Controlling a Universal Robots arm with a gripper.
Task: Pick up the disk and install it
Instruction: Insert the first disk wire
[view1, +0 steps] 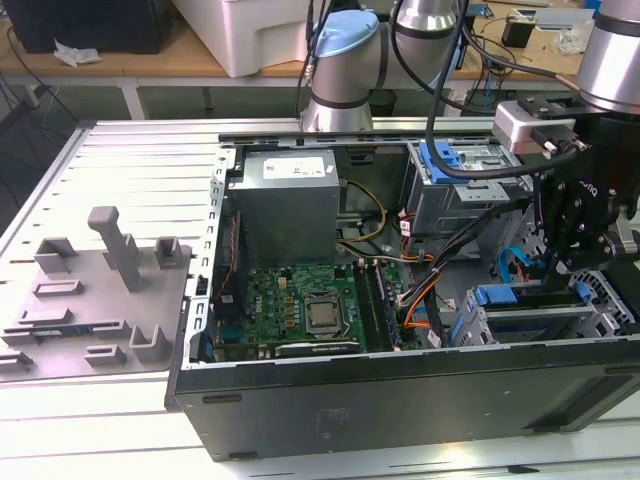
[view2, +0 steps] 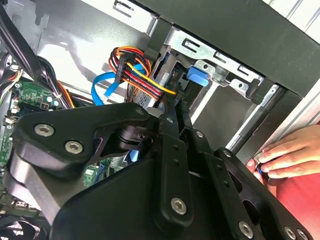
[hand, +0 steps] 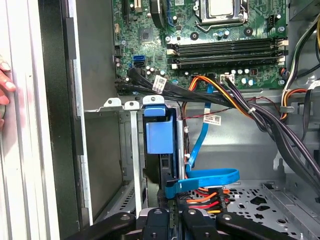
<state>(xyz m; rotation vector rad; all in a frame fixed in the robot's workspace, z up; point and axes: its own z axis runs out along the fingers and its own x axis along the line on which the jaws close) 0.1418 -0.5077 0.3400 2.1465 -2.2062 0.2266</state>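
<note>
The disk (hand: 159, 135) stands on edge in the metal drive cage (hand: 131, 150) at the front corner of the open computer case (view1: 400, 400), its blue carrier bracket facing the first wrist view. In the exterior view the carrier's blue top (view1: 497, 296) shows in the cage at the lower right. My gripper (view2: 176, 102) hangs right over this bay, and its black fingers (view2: 170, 145) converge to a narrow tip beside the carrier's blue tab (view2: 197, 77). The tips are slightly apart, most likely with something thin between them. Whether they touch the carrier is hidden.
A blue data cable (hand: 207, 176) and a red-orange-yellow power bundle (view2: 142, 75) hang beside the cage. The motherboard (view1: 300, 310) and power supply (view1: 290, 195) fill the case's middle. A person's hand (view2: 285, 155) rests outside the case wall. A grey fixture plate (view1: 95, 300) lies on the exterior view's left.
</note>
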